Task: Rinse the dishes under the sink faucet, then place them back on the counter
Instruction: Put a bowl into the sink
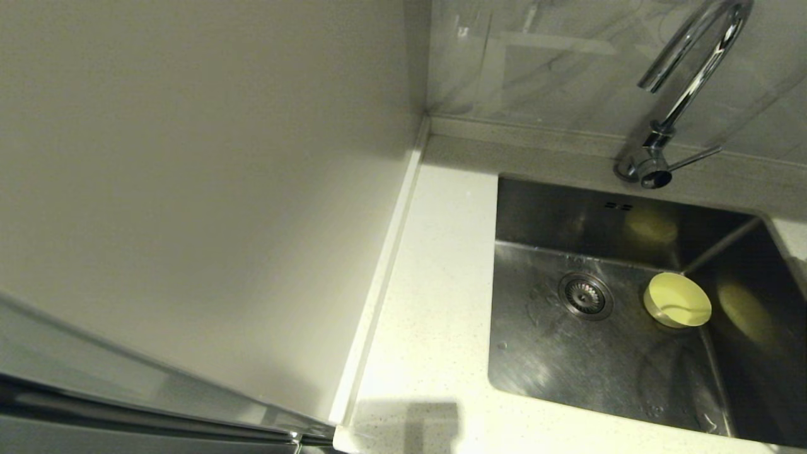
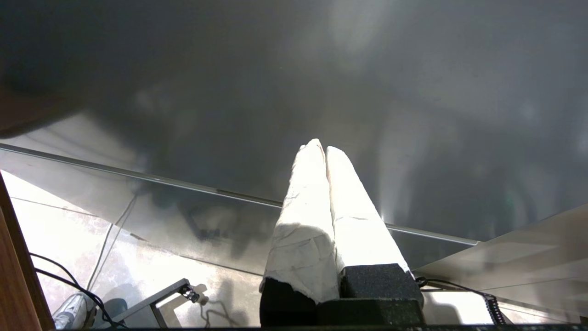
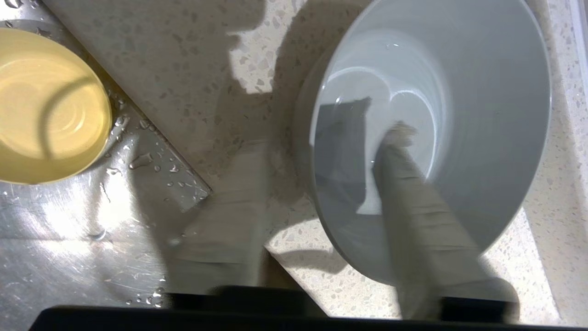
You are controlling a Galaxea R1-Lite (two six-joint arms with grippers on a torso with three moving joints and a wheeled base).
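In the right wrist view a pale bluish-white bowl sits upright on the speckled counter, just past a corner of the sink. My right gripper straddles the bowl's near rim. One finger reaches inside the bowl and the other stands outside, a little off the wall, so the gripper is open. A pale yellow bowl rests on the sink floor beside the drain; this yellow bowl is wet. The faucet arches over the back rim. My left gripper is shut and empty.
A cream wall panel stands along the left of the counter. Water drops lie on the steel near the yellow bowl. The left arm hangs low beside a dark steel panel, above a tiled floor with cables.
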